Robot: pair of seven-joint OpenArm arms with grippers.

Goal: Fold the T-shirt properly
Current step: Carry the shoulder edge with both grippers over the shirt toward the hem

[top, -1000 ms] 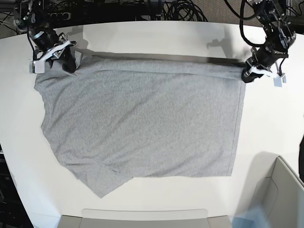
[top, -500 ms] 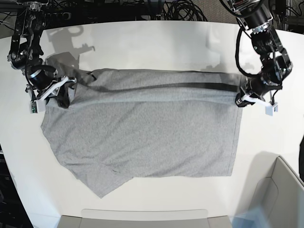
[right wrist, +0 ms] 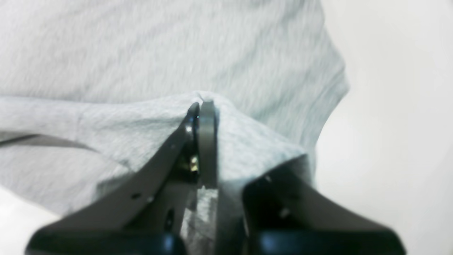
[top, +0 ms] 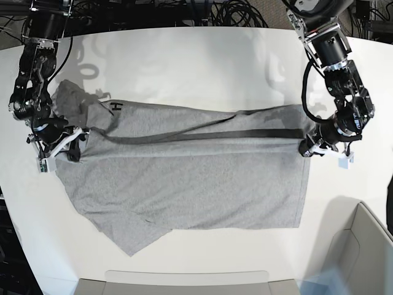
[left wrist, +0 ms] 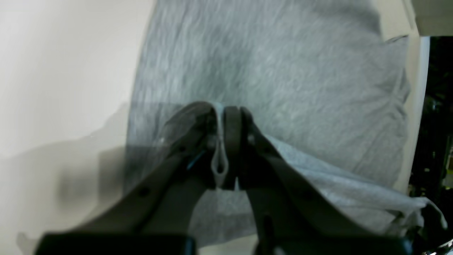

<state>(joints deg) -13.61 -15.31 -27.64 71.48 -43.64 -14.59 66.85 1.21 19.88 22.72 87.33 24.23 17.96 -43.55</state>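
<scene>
The heather-grey T-shirt [top: 184, 184] lies spread on the white table [top: 184, 55], plain side up. Its far edge is lifted and drawn over the lower layer, and a black letter [top: 115, 106] shows on the turned-up part. My left gripper [top: 307, 149], at the base view's right, is shut on that edge's right corner. The left wrist view shows a pinched fold of the T-shirt [left wrist: 283, 71] in the gripper [left wrist: 222, 141]. My right gripper [top: 77, 149], at the base view's left, is shut on the left corner. In the right wrist view the T-shirt [right wrist: 141, 53] tents up from the gripper [right wrist: 201, 117].
A grey open bin [top: 362, 258] stands at the front right corner. A flat grey panel [top: 184, 283] sits along the table's front edge. Black cables [top: 233, 12] lie behind the table's far edge.
Both grippers have come toward the table's front with the shirt's far edge. The held edge now hangs over the shirt's upper part, and the underside with a black letter has turned up.
</scene>
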